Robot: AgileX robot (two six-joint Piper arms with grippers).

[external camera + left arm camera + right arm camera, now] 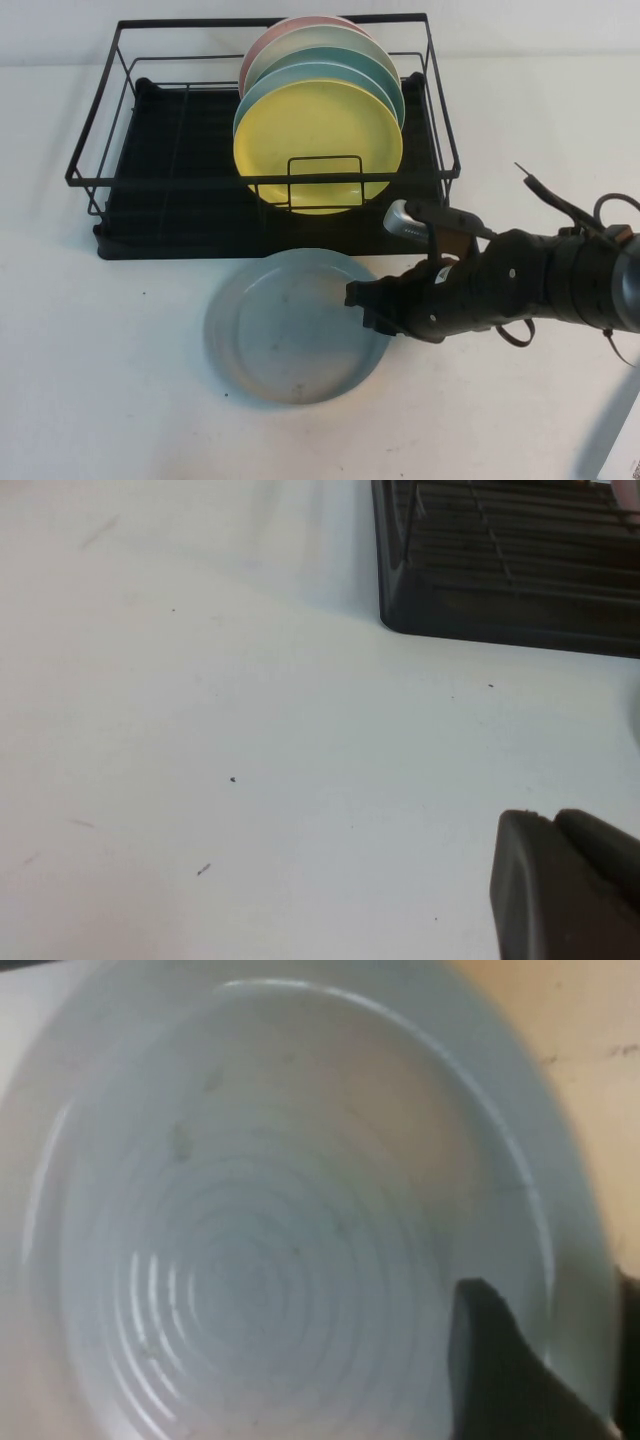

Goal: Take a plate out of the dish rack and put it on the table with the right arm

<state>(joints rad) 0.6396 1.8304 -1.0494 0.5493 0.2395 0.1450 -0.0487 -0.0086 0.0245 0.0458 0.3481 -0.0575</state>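
Plate (290,325): flat on the table (110,400), just in front of the dish rack (150,150), clear of the yellow plate (318,145) and the others racked upright.

Right gripper (366,306): at the plate's right rim, low over the table. One finger (495,1370) visible over the rim in the right wrist view; parted, not yet pinched on the rim.

Left gripper (565,885): parked near the rack's left corner, over bare table; fingers shut, holding nothing.

Handling, as judged: rigid, glazed, slippery, breakable; moderate weight. Grip across the raised rim only, never the flat centre. Release only when fully supported.
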